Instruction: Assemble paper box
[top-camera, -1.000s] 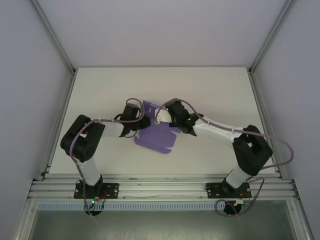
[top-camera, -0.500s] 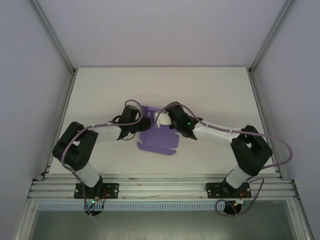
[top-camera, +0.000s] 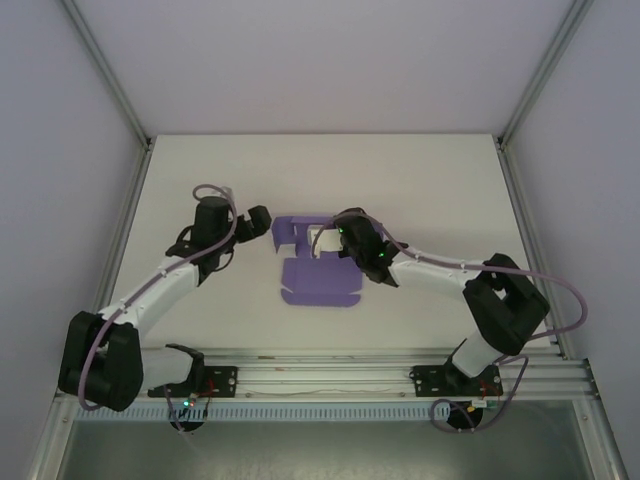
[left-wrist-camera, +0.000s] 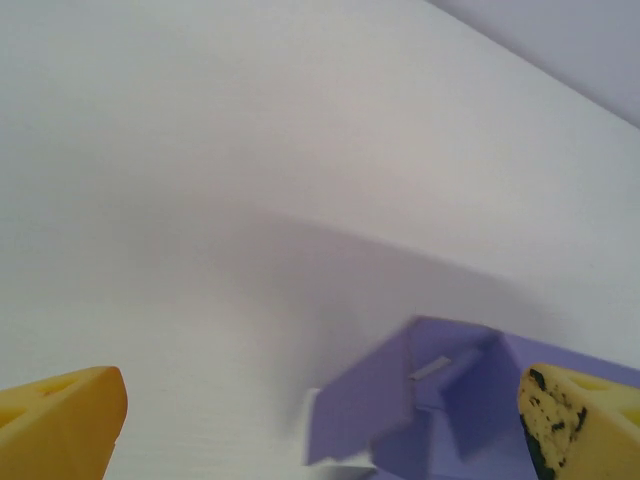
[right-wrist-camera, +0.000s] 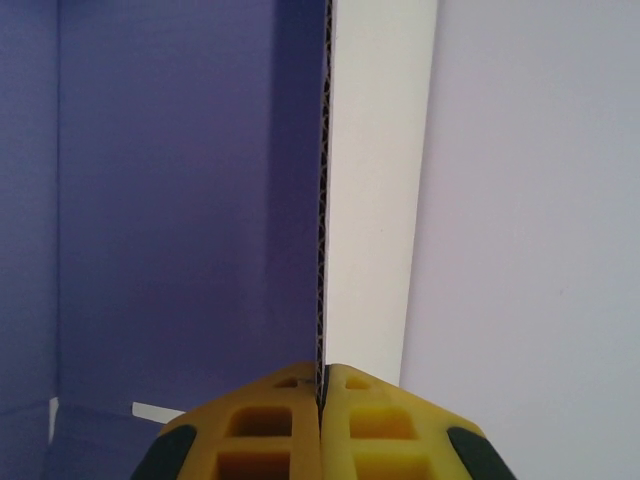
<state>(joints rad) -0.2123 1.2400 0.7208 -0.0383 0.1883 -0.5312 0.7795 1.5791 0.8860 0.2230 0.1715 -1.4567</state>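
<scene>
Purple corrugated card, white underneath: the paper box (top-camera: 318, 272) lies mid-table, base flat, rear walls raised. The right gripper (right-wrist-camera: 320, 378) pinches one upright wall. The left gripper (top-camera: 262, 220), against the box a second ago, now stands apart, fingers spread wide, empty.

Flat white matte tabletop (top-camera: 430, 180); plain pale grey panel walls (top-camera: 320, 60) on three sides; silver aluminium corner struts (top-camera: 106, 70); slotted aluminium rail (top-camera: 320, 366) along near edge; soft, even lighting.
</scene>
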